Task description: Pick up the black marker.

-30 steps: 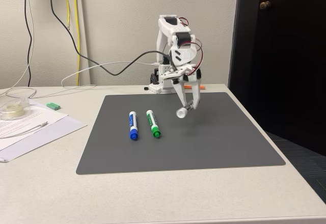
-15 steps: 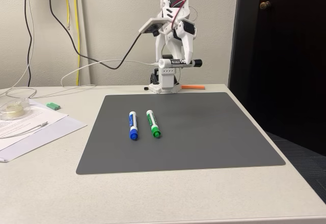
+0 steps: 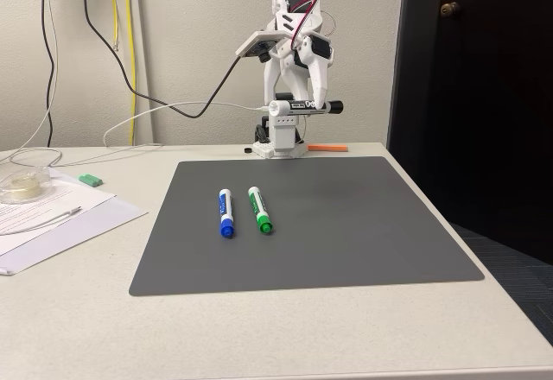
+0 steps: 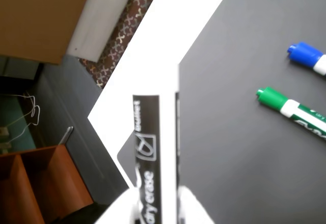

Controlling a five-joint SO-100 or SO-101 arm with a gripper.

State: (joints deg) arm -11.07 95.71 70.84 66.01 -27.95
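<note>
On my fixed feed I see a white plastic gripper clamped on the short black-capped marker with a white barrel; the wrist feed shows its black label band with white print. A flat dark grey mat lies on the off-white table. On the mat are a blue-capped white marker and a green-capped white marker with green lettering. I can see patterned brown carpet with pale crosses.
</note>
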